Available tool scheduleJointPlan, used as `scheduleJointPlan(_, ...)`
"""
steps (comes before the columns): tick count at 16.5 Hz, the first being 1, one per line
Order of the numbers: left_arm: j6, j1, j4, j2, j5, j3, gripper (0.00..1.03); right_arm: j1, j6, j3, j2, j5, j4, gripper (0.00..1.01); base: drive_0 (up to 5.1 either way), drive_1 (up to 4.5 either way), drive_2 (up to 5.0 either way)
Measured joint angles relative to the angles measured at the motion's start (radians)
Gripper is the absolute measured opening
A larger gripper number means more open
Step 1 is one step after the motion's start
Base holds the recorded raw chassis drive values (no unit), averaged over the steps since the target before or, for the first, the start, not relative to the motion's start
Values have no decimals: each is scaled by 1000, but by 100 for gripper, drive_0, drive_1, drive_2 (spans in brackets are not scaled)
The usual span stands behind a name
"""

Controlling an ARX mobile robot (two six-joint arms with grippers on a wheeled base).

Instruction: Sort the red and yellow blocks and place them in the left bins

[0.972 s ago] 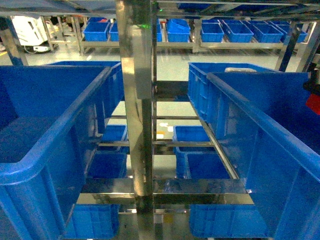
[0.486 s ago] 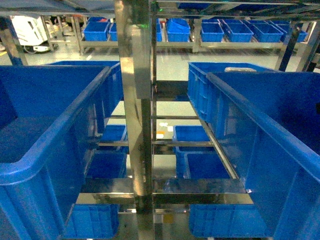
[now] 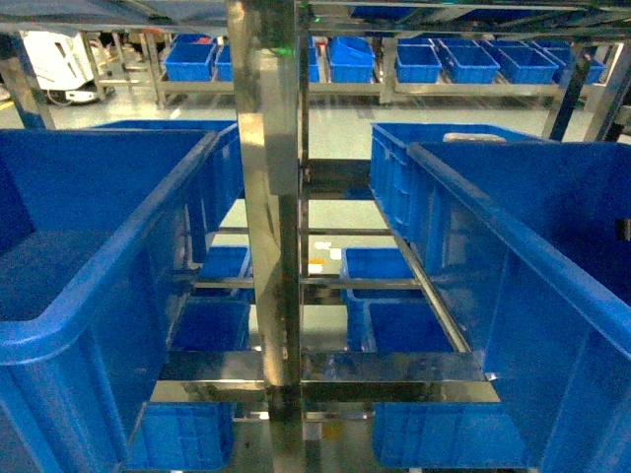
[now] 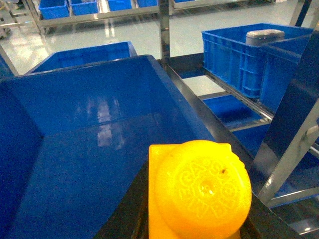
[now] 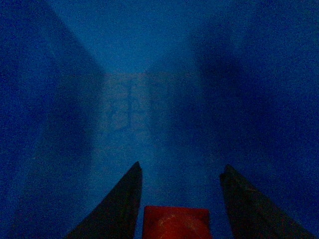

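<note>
Yellow block [image 4: 199, 191] fills the left wrist view, apparently held by the left gripper over the left bin [image 4: 89, 149]; right gripper [image 5: 179, 199], jaws narrowly parted around a red block [image 5: 175, 222], hangs inside a blue crate [image 5: 149, 74]; releasing likely comes next.

In the head view, the red patch and dark shape that showed at the right edge a second ago, over the far wall of the large deep bright-blue plastic crate on the right [image 3: 552, 296], have gone (already half a second back). Only a small dark sliver [image 3: 625, 230] now shows at that edge.
</note>
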Motion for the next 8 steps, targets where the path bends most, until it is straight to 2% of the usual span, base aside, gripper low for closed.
scheduleJointPlan(2,0,0,0,0,0,0,27,3,25,-17,-7,-11,2,64,0,0,0)
scheduleJointPlan(3,0,0,0,0,0,0,27,14,25,-34,-24,0,32,75,0,0,0)
scheduleJointPlan(5,0,0,0,0,0,0,27,45,23,-63,-130,-8,22,99,0,0,0)
scheduleJointPlan(8,0,0,0,0,0,0,27,102,72,-246,-449,-103,-25,98,0,0,0)
